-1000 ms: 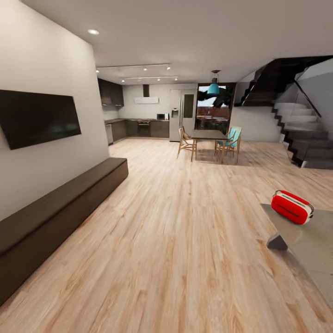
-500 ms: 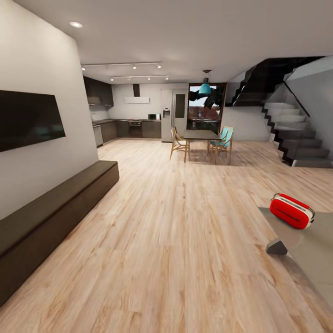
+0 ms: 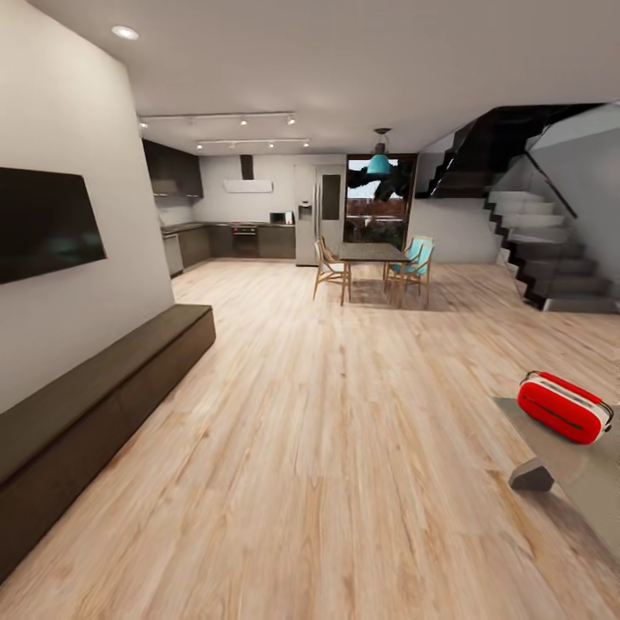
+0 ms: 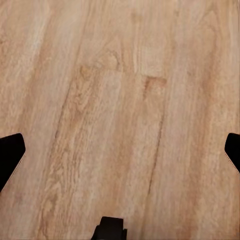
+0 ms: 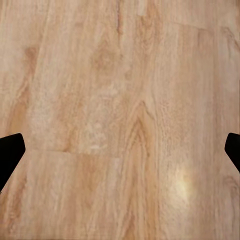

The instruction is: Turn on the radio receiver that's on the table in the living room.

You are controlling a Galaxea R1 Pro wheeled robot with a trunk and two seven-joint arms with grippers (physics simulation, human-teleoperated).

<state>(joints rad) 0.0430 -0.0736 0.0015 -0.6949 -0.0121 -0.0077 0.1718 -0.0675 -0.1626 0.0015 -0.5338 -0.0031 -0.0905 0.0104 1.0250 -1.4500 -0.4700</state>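
Head view swung slightly, radio receiver (image 3: 565, 407) now lower right on table; both end effectors (image 4: 120, 150) (image 5: 120, 150) spread over floor (image 3: 344, 448)

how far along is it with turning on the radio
Early stage. Done: the radio receiver is in sight, lying on the far end of the table at the head view's right edge. In hand: nothing; the left gripper and right gripper are open, pointing down at bare wood floor. Left: approach the table, reach the radio, switch it on.
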